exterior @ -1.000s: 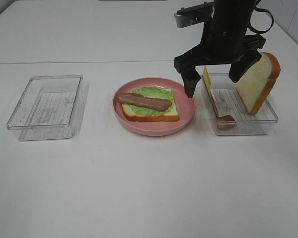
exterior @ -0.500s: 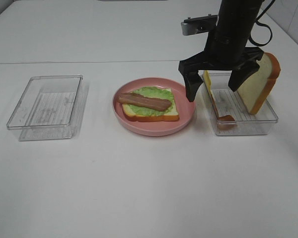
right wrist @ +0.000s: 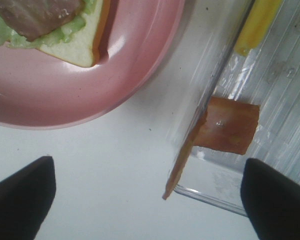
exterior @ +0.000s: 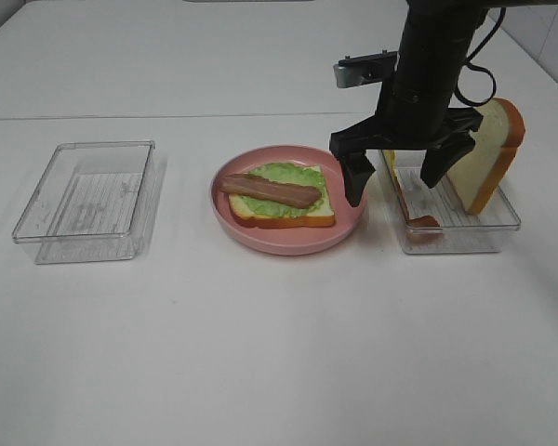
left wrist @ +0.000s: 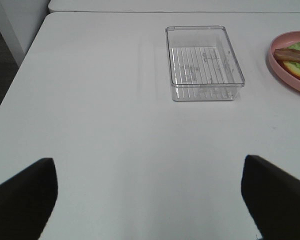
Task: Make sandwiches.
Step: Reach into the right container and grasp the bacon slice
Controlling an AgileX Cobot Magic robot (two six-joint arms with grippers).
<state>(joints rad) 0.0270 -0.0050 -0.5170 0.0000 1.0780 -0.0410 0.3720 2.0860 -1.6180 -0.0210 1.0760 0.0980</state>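
A half-built sandwich (exterior: 279,195) lies on the pink plate (exterior: 288,240): a bread slice, lettuce and one bacon strip (exterior: 272,190). My right gripper (exterior: 392,181) hangs open astride the left wall of the right tray (exterior: 460,237), holding nothing. In that tray a second bread slice (exterior: 484,153) leans against the far right side. A yellow cheese slice (exterior: 389,160) and a bacon strip (exterior: 422,223) stand along its left wall. The right wrist view shows that bacon (right wrist: 227,125), the cheese (right wrist: 257,25) and the gripper (right wrist: 147,200) above them. My left gripper (left wrist: 150,200) is open over bare table.
An empty clear tray (exterior: 88,190) sits at the left, also in the left wrist view as the tray (left wrist: 204,62), with the plate's rim (left wrist: 285,75) beside it. The table's back seam runs behind the plate. A dark floor strip borders the table's left edge.
My right gripper has come down lower over the right tray's left wall, its fingers still spread wide. The food and the trays have stayed put.
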